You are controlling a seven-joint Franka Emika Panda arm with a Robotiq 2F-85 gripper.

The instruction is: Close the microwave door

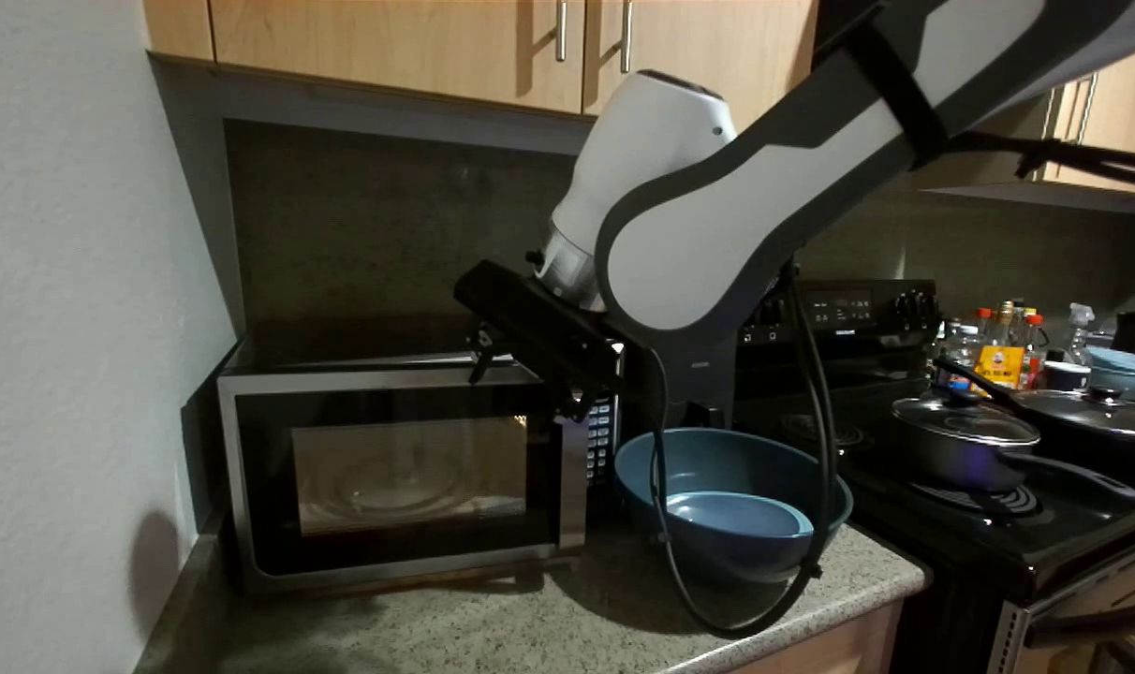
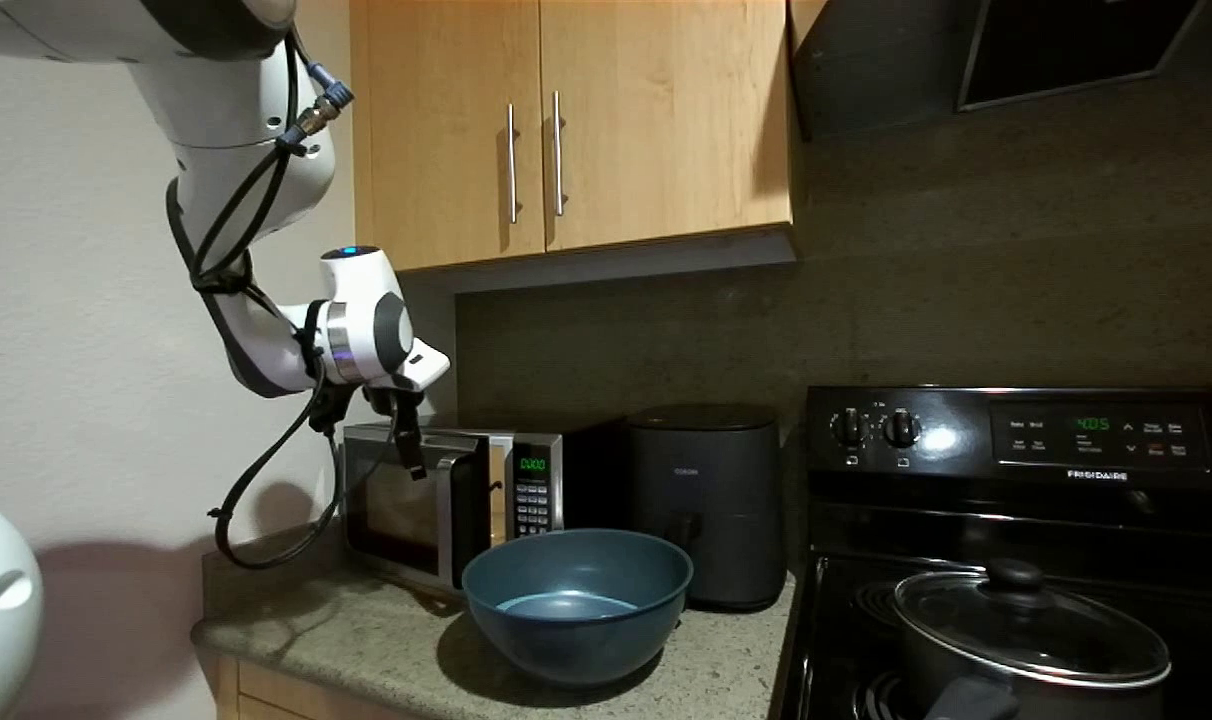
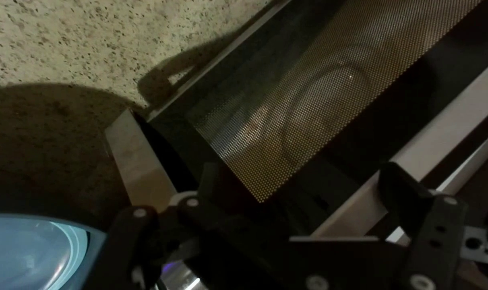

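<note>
Wide-spread gripper, no grip on anything, at the ajar microwave door.
From here the door's upper free corner lies just below and beyond the gripper, long axis sideways; the push should go back toward the microwave. In an exterior view, a gap shows beside the button panel; the wrist view lacks that panel.

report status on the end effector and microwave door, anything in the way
End effector open. Microwave door ajar, gap along its free side. Large blue bowl nearby, likely outside the closing path.
</note>
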